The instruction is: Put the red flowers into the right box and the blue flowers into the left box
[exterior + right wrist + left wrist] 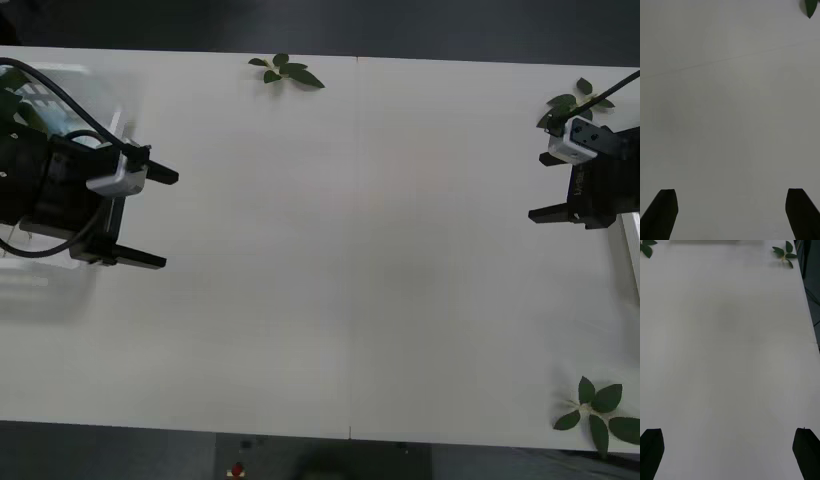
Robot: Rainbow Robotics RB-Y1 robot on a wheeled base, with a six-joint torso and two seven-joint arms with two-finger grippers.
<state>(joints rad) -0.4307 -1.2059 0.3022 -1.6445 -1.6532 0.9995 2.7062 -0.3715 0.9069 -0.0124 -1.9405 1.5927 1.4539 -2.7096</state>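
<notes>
No flowers are lying loose on the table (350, 250) between my arms, so I am judging the sorting to be at or near its end. My left gripper (150, 218) is hovering at the table's left side with its black fingers spread wide apart and carrying nothing, just beside the left box (60, 75), which is peeking out behind my arm with something green and pale inside that I cannot identify. My right gripper (552, 185) is hanging at the right edge, also spread and holding nothing, near the white rim of the right box (631, 250). Leaf sprigs (288, 71) are sitting at the table's margins.
</notes>
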